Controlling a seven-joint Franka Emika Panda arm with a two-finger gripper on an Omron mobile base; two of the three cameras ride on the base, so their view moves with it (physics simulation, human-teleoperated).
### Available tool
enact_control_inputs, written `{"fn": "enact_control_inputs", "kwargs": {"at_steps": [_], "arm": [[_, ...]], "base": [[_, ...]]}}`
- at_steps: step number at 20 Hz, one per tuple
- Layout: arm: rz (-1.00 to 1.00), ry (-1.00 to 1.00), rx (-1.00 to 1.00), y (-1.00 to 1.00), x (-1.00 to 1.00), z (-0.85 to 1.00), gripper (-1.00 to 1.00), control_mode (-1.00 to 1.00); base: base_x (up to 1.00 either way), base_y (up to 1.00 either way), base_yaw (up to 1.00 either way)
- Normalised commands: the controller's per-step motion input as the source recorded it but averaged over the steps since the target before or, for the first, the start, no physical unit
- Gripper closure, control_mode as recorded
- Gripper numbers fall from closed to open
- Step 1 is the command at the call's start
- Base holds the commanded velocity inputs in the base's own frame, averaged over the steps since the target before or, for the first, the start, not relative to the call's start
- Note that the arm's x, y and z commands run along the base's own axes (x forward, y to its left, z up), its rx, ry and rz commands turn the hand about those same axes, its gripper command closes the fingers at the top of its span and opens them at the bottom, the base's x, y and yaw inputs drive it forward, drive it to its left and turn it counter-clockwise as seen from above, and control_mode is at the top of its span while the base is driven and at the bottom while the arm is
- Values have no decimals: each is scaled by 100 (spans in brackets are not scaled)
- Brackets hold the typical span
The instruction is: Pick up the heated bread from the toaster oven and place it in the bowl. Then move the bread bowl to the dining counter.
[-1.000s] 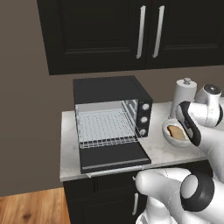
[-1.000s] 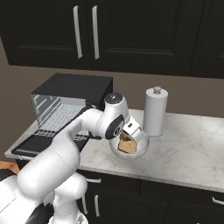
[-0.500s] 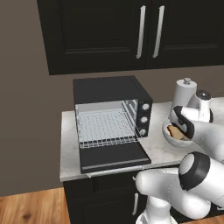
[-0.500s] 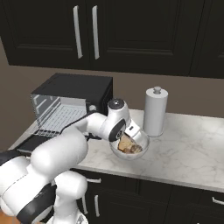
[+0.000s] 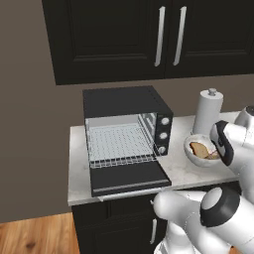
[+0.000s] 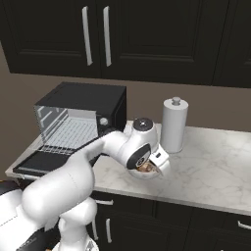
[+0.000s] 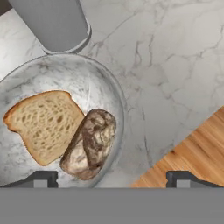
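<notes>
Jaws wide over marbled counter (image 7: 175, 65), dark cabinets (image 6: 147, 34) above.

Black wall cabinets (image 5: 149, 37) with long silver handles (image 5: 160, 35), taupe-brown wall (image 5: 30, 124), white-grey marbled countertop (image 6: 215, 166), dark base cabinets (image 6: 196, 225), warm wood plank floor (image 5: 34, 238)

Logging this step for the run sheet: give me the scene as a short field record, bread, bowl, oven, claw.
heated bread: lying in the bowl, against the flat slice, free of the claw
flat slice: also in the bowl, beside the heated bread
bowl: on the marbled counter, next to the paper towel roll
toaster oven: door dropped open, wire rack bare
claw: open, above the bowl's near rim, holding nothing
task stage: bread placed; bowl not yet moved to the dining counter
</notes>
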Motion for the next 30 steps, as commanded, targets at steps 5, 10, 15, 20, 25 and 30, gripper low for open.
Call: {"fn": "enact_control_inputs", "kwargs": {"at_steps": [5,10,15,20,25,30], "arm": [[0,3,1,-25,10,-30,-100,-100],[0,0,0,-16,32,-17,-100,-100],[0,0,0,-10,37,-3,-100,-100],[0,0,0,0,40,-11,-100,-100],[2,0,0,-10,13,-39,-100,-100],[2,0,0,-21,6,-7,-100,-100]], "base": [[0,0,0],[0,0,0],[0,0,0],[0,0,0],[0,0,0],[0,0,0]]}}
